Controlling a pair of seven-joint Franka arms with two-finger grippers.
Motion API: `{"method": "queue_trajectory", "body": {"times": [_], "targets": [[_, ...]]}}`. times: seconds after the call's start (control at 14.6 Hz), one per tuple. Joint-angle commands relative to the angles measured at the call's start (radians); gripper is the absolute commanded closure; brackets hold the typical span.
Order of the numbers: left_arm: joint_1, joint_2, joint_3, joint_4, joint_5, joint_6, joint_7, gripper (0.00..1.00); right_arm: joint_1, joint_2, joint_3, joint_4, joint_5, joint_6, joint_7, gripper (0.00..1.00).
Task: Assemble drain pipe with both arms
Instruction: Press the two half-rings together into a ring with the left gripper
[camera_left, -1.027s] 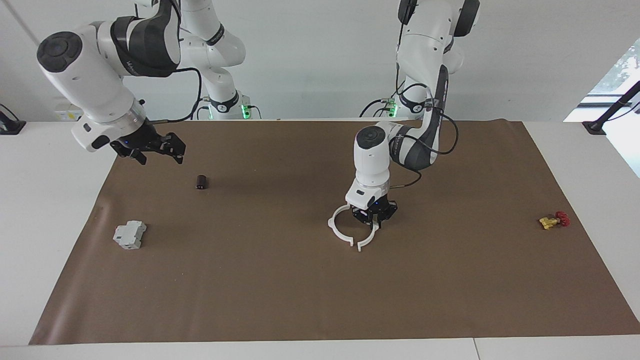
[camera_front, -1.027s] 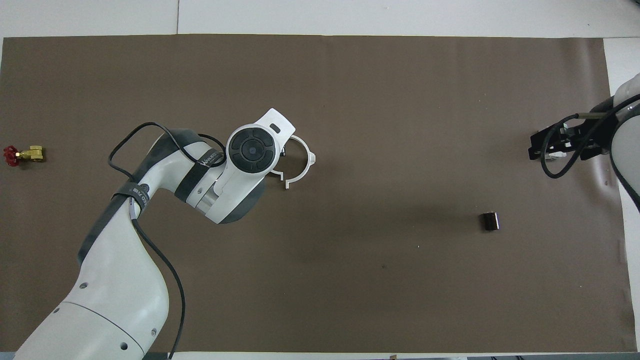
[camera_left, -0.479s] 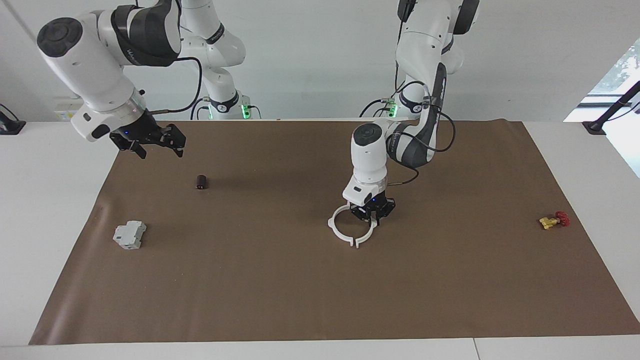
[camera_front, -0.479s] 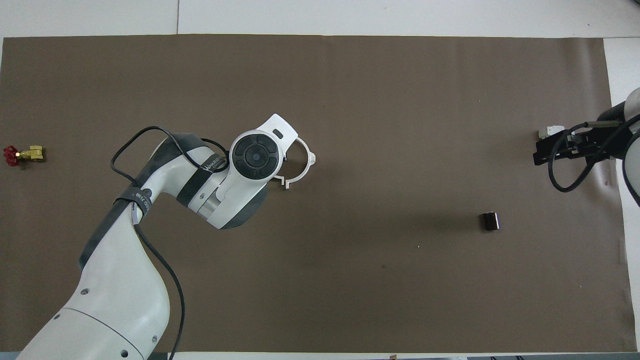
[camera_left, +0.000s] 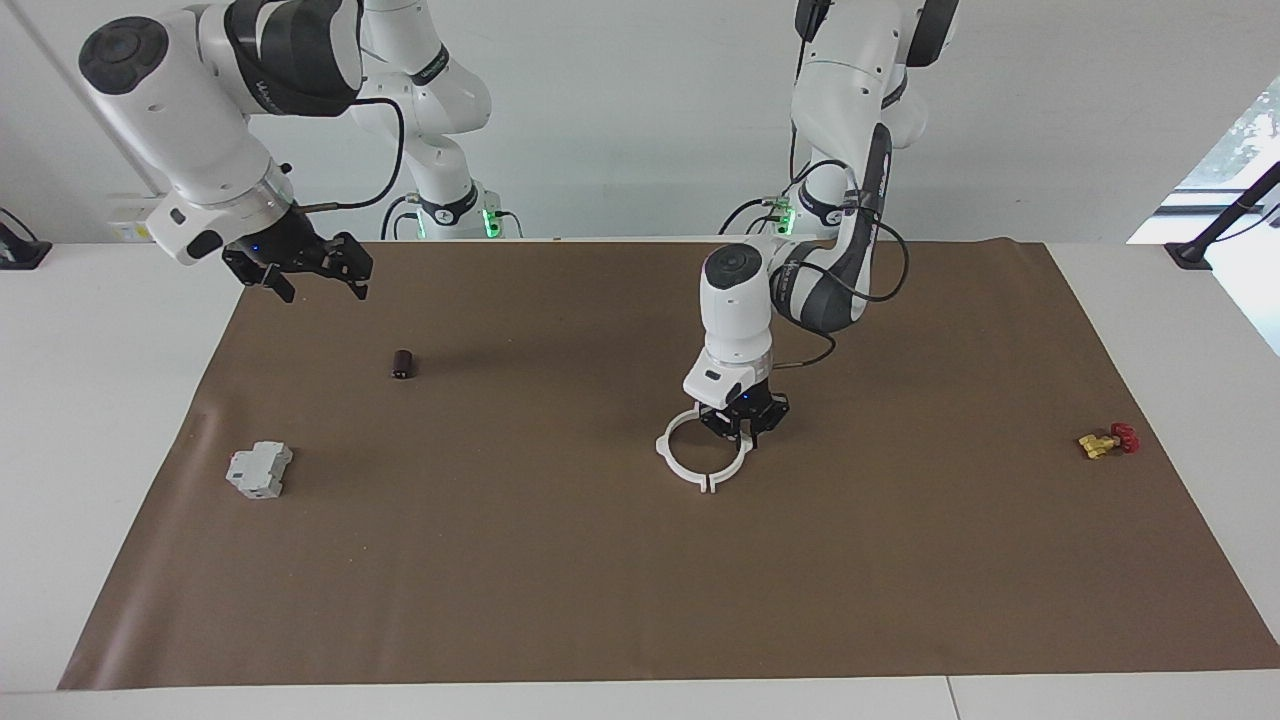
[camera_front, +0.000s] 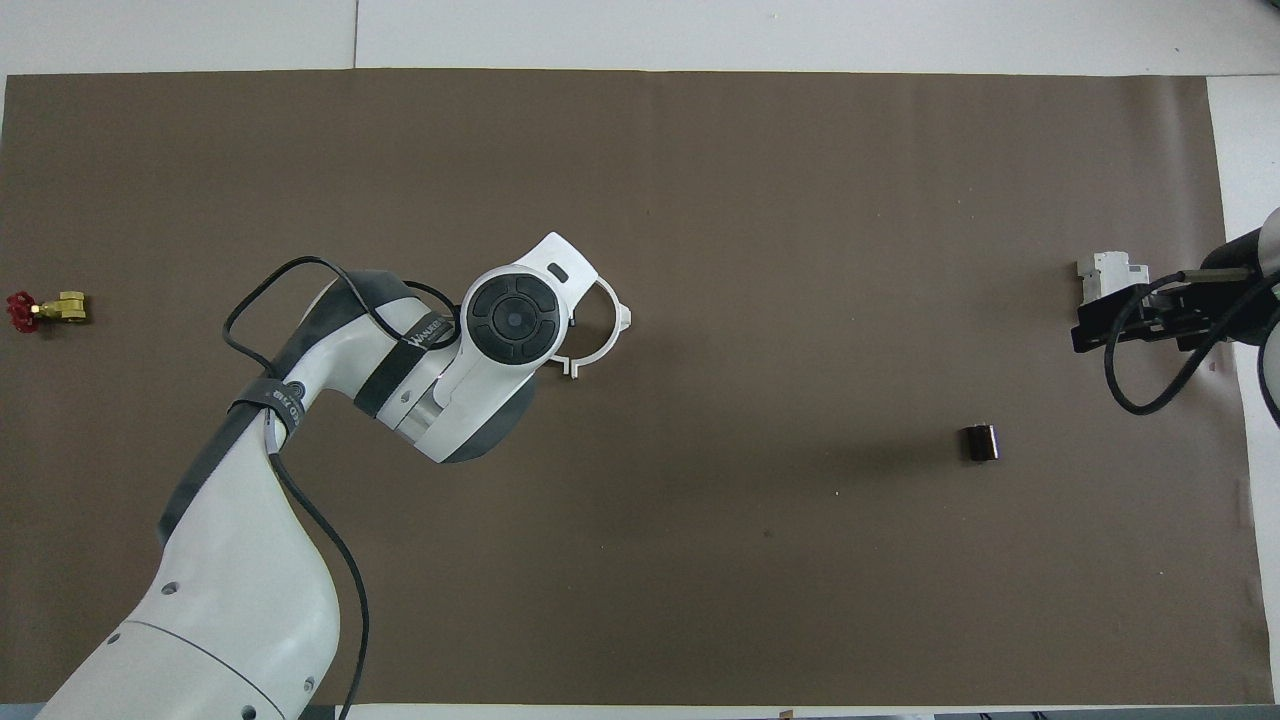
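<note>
I run the rig from afar; nearest the robots, the right hand (camera_left: 308, 272) hangs with its fingers spread and nothing in them, raised over the right arm's end of the brown mat (camera_left: 560, 600). That arm waits. Under it, a little farther out, lies a small dark cylinder (camera_left: 402, 364).

Farther out again, mid-mat, the left hand (camera_left: 745, 428) is down at the counter (camera_left: 100, 400) with its fingertips pinching the half of the drain pipe (camera_left: 700, 452) that lies toward the left arm's end. The two white arcs now form a near-complete ring lying flat on the mat, and I judge the joining step almost done: the tabbed ends farthest from the robots sit just beside each other with a thin seam showing, while the ends nearest the robots are hidden by the hand.

To finish well, I would push the held arc sideways, flat along the mat, keeping it level so the tabs meet squarely and the free arc does not skate away. Only one arm is on the job, so nothing braces that free half.

A grey boxy block (camera_left: 259, 470) lies farther out at the right arm's end, and a red-handled brass valve (camera_left: 1108, 441) at the left arm's end.
</note>
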Motion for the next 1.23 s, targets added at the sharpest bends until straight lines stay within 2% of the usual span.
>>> {"method": "queue_trajectory", "body": {"times": [0.0,1.16], "targets": [[-0.033,-0.009,0.003,-0.062,0.004,0.032,-0.017,1.0,-0.013,-0.031,0.003,-0.039,-0.018,0.012,-0.021,0.0],[-0.039,-0.008,0.001,-0.067,0.004,0.064,-0.014,1.0,-0.023,-0.02,-0.015,-0.017,-0.017,-0.003,-0.015,0.0]]}}
